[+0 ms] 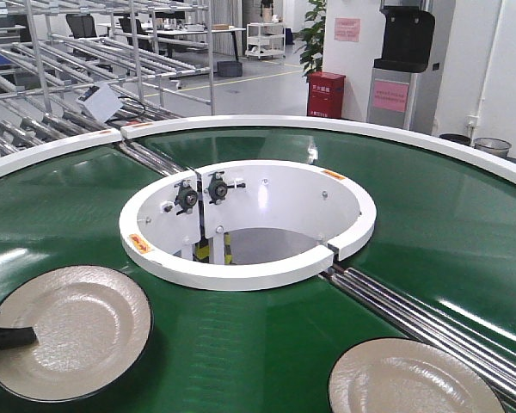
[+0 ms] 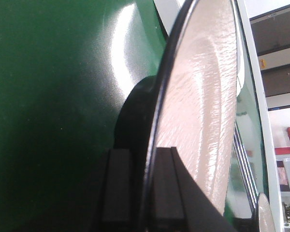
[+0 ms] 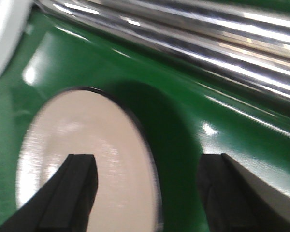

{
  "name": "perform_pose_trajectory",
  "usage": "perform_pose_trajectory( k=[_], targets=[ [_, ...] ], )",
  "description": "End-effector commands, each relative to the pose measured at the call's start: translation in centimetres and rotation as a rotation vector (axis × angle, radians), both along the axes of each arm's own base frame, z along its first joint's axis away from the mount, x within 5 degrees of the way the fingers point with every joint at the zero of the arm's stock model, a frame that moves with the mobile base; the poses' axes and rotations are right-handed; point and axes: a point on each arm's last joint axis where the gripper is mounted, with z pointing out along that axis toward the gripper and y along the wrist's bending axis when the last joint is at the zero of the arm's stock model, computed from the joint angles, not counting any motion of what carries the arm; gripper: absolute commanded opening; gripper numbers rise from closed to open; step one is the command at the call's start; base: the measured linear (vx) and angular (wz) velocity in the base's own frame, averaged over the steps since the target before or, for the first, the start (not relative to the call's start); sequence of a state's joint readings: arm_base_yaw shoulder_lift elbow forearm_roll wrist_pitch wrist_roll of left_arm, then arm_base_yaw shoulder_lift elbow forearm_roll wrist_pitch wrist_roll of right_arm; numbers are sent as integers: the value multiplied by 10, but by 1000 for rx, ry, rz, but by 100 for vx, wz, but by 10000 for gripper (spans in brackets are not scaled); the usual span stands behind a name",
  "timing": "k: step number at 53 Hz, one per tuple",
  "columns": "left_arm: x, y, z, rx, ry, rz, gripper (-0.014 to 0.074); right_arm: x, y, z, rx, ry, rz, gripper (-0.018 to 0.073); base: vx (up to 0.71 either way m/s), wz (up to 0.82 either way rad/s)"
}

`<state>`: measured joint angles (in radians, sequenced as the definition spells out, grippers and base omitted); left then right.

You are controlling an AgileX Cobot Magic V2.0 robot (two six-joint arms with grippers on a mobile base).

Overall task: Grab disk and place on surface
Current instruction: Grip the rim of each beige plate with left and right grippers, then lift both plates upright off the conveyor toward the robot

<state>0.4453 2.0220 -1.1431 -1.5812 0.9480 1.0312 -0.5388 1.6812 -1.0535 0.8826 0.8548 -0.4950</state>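
One of two cream disks with dark rims lies on the green belt. The left disk [image 1: 73,340] [image 2: 203,96] has its near rim clamped between the fingers of my left gripper [image 1: 4,337] [image 2: 145,186], which is shut on it. In the left wrist view the disk stands off the belt with a dark shadow under it. The right disk [image 1: 413,379] [image 3: 87,154] lies flat. My right gripper [image 3: 147,193] hovers open over it, one finger above the disk and the other above the belt, straddling its edge. The dark glossy tabletop surface is out of view.
The green ring conveyor [image 1: 241,361] circles a white inner ring wall [image 1: 249,268] with an open well. Steel rollers [image 1: 413,314] [image 3: 183,29] cross the belt just beyond the right disk. Metal racks [image 1: 69,52] stand behind at the left.
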Motion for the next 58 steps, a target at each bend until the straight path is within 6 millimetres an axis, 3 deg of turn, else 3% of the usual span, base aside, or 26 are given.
perform_pose_trajectory(
  k=[1,10,21,22,26,31,40,46,58],
  targets=[
    [3,-7,38,-102,-137,-16,-9,6,0,6,-4,-49,53,489,0,0],
    [3,-7,38,-103,-138,-19,-9,17,12,-17,-53,-4,153,489,0,0],
    [3,-7,39,-103,-138,-20,-9,38,47,-35,-41,-20,249,489,0,0],
    [3,-7,38,-102,-138,-20,-9,48,65,-48,-13,-28,274,433,0,0],
    [3,-7,38,-102,-138,-20,-8,51,70,-49,1,-52,288,260,0,0],
    [3,-7,39,-104,-139,-23,-8,53,71,-45,26,-81,268,-17,0,0],
    [2,-9,40,-122,-149,-43,-8,49,73,-25,45,-134,269,-11,0,0],
    [-1,-13,47,-166,-181,-86,-6,41,77,5,54,-200,270,-9,0,0],
    [-14,-21,102,-196,-294,-88,-2,16,89,85,116,-428,184,-9,0,0]
  ],
)
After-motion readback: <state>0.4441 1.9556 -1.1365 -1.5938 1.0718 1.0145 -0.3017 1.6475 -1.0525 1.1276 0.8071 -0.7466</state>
